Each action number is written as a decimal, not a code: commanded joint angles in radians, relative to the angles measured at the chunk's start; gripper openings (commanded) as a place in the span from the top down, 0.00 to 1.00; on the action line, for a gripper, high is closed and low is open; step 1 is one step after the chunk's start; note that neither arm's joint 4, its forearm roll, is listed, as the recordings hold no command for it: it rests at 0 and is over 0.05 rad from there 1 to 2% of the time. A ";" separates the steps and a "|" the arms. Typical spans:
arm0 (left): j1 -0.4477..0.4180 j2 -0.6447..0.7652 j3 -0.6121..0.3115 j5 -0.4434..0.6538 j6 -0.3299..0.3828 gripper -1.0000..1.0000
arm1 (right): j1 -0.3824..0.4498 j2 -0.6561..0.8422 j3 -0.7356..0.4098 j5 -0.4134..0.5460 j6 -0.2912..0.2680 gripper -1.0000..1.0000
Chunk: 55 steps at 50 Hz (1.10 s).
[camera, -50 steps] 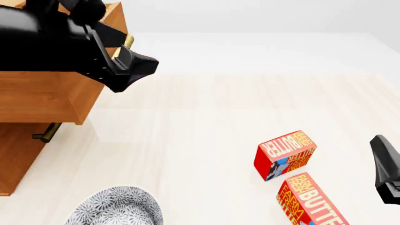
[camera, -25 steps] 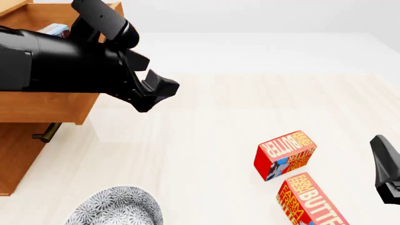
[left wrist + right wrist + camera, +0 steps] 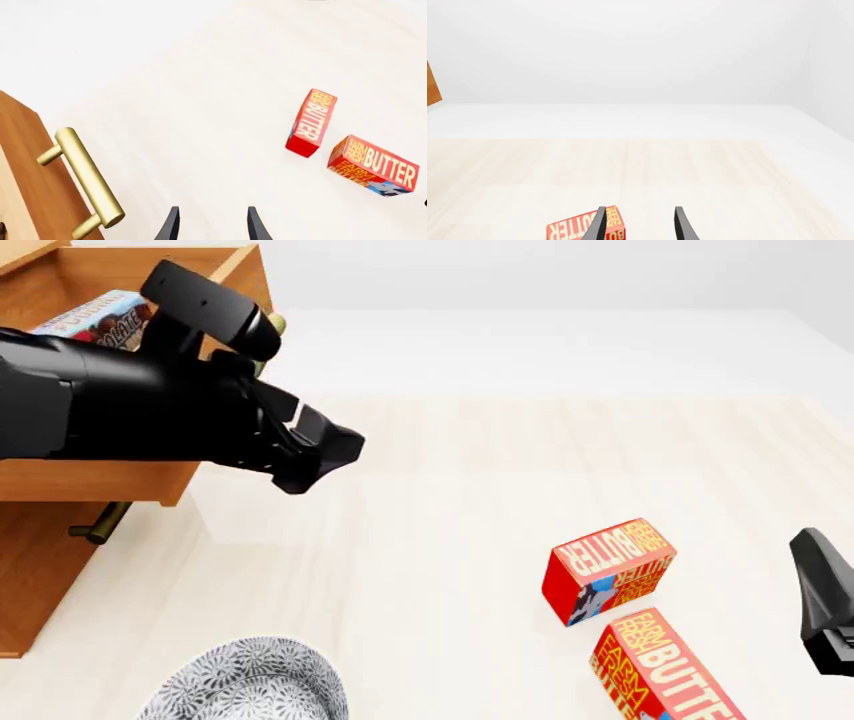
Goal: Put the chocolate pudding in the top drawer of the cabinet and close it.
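In the left wrist view, the left gripper (image 3: 210, 227) is seen with its two dark fingertips parted and nothing held between them, above bare pale table (image 3: 200, 100). A brass handle (image 3: 85, 181) on an orange-brown drawer front is seen just beside the fingers, not touched by them. Two red-orange butter boxes (image 3: 311, 122) are seen lying well apart from the jaws. The chocolate pudding is not shown here.

In the front view, the chocolate pudding (image 3: 94, 318) is seen at the far left, lying inside the top drawer (image 3: 94, 465) of the cabinet (image 3: 34, 570), which stands pulled out. The left gripper (image 3: 314, 455) is held to the right of the drawer front, above the table, with the pudding behind it and apart from its jaws. The lower handle (image 3: 100, 521) is seen beneath the drawer. A patterned plate (image 3: 247, 680) lies at the near edge. The right gripper (image 3: 825, 605) is seen at the near right, beside the butter boxes.

In the right wrist view, the right gripper (image 3: 637, 225) is shown with its fingers parted and empty, one butter box (image 3: 587, 230) being partly seen just beyond them.
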 commanded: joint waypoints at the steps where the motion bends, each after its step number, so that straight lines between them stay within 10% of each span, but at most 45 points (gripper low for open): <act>1: 0.035 -0.010 -0.001 0.015 -0.105 0.00 | 0.000 -0.002 0.001 0.001 0.000 0.00; 21: 0.081 0.052 0.018 -0.012 -0.233 0.00 | 0.001 -0.002 0.001 0.001 0.000 0.00; 55: 0.146 0.048 0.055 -0.061 -0.244 0.00 | 0.000 -0.002 0.001 0.001 0.000 0.00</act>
